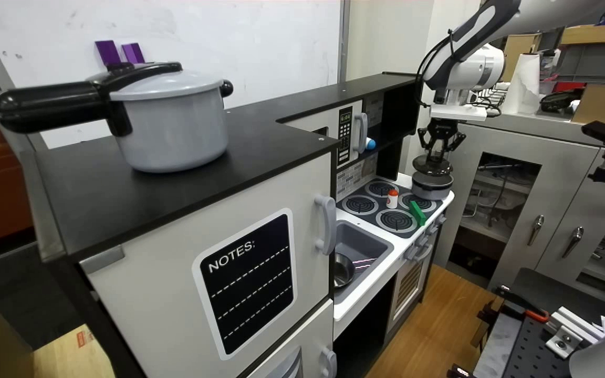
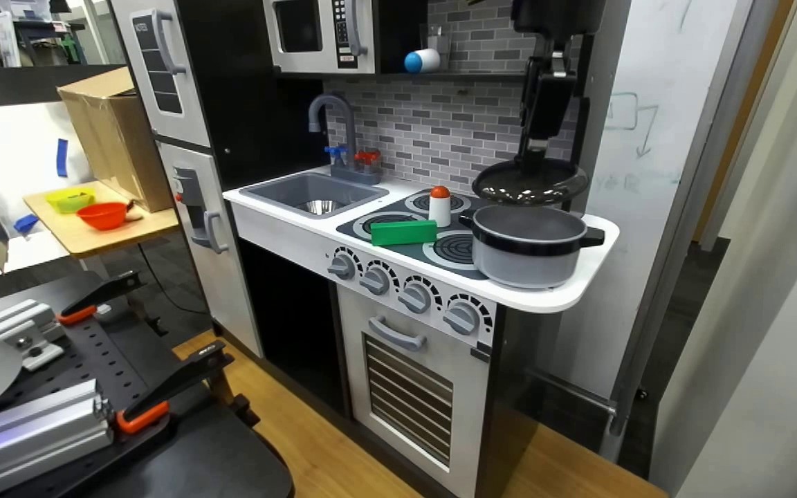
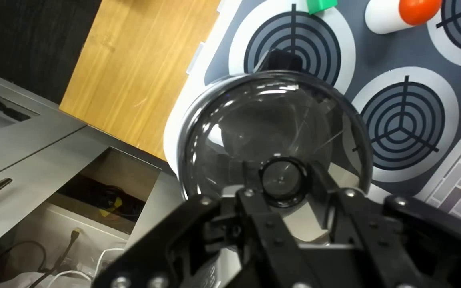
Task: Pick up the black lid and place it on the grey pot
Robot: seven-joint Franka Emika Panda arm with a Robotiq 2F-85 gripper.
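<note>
The black two-jawed claw (image 3: pixel 283 178) is closed on the black ring-shaped knob (image 3: pixel 281 184) of the round, translucent black lid (image 2: pixel 530 188); its jaws stand partly apart, one on each side of the knob. In both exterior views the lid hangs just above the round grey pot with a black rim band (image 2: pixel 526 266); in an exterior view the pot's open mouth (image 2: pixel 530 225) shows below it. The lid lies nearly level, its axis running close to vertical through the knob, which points up into the claw. The pot stands upright at the end of the white worktop (image 2: pixel 591 264), its long axis set by two black handles (image 2: pixel 592 237) on opposite sides; in the wrist view one handle extends past the lid's edge over a grey ringed burner (image 3: pixel 294 36). Nearby are a green rectangular block (image 2: pixel 404 233) and an upright white cylinder with an orange-red top (image 2: pixel 440 211).
</note>
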